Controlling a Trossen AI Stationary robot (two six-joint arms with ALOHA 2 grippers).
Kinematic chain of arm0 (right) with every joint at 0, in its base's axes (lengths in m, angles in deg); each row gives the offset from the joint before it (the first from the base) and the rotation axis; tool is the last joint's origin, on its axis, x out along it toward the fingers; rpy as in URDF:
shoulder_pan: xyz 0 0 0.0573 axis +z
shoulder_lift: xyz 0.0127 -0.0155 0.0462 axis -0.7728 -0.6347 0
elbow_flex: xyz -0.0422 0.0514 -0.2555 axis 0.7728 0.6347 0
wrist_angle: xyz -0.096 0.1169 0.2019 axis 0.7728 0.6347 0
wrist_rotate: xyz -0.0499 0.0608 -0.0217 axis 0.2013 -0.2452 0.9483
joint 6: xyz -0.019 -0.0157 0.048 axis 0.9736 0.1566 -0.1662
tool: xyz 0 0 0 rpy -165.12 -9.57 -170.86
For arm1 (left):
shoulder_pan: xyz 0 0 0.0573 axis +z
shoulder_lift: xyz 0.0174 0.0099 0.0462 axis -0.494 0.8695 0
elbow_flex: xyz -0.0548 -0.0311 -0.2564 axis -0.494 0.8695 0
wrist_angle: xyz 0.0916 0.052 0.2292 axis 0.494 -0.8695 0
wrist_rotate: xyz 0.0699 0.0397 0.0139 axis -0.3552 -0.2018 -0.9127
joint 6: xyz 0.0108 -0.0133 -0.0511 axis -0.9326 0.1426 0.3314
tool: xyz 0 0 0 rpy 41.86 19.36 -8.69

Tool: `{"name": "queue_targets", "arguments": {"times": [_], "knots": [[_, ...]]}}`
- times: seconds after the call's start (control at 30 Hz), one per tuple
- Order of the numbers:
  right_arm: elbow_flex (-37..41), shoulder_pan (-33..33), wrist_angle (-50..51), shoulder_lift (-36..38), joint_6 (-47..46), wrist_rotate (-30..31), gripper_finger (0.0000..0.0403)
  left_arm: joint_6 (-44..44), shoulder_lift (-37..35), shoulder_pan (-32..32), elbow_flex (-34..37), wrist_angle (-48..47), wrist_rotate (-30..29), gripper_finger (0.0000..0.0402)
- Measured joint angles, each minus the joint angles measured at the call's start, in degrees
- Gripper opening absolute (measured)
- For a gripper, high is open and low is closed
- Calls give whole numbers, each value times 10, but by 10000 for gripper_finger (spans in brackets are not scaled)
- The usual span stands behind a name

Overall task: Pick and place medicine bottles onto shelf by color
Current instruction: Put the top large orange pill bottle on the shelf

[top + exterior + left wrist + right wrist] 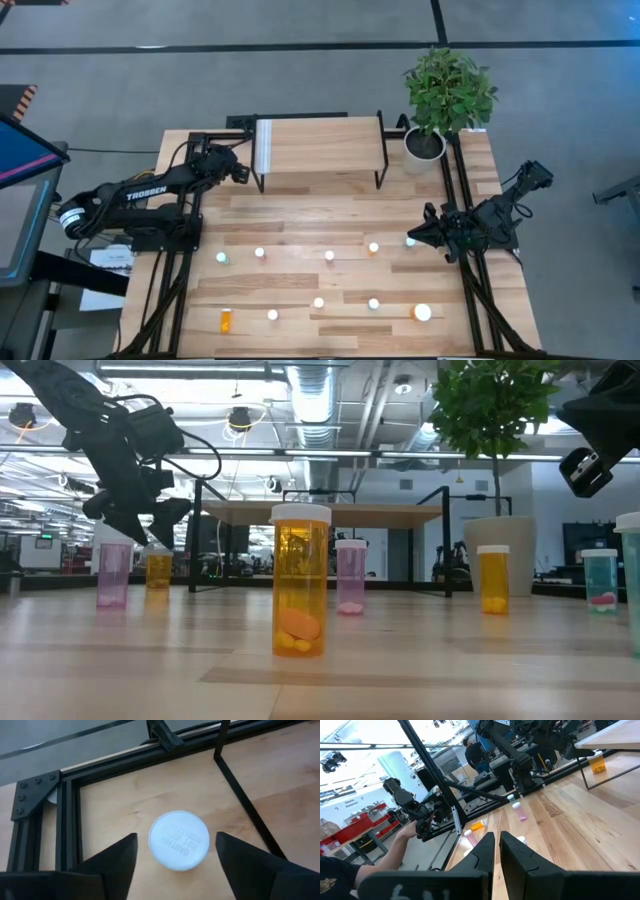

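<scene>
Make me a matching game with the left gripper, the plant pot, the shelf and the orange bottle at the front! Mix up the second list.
1 left gripper
2 plant pot
3 shelf
4 front orange bottle

A lying on its side
B back right corner
C open above a white cap
D back middle, on black legs

Pairs: 1-C, 2-B, 3-D, 4-A

The right gripper waits at the right side.

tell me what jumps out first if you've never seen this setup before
The leafy plant in a white pot at the far right corner beside the wooden shelf draws the eye, then the small capped bottles scattered across the table, with an orange one looming in the low view. The left gripper hangs open over a white-capped bottle by the shelf's left end, while the right gripper sits at the right edge.
</scene>
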Motion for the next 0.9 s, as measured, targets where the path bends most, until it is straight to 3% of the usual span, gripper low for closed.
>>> {"name": "queue_targets", "arguments": {"times": [0.3, 0.7, 0.9], "knots": [[0, 0, 0, 0, 0, 0, 53, 11, 48, 1, 0, 56, 27, 330], [0, 0, 0, 0, 0, 0, 53, 13, 81, 21, 0, 72, 36, 332], [0, 0, 0, 0, 0, 0, 53, 9, 81, 21, 0, 70, 73, 331]]}}
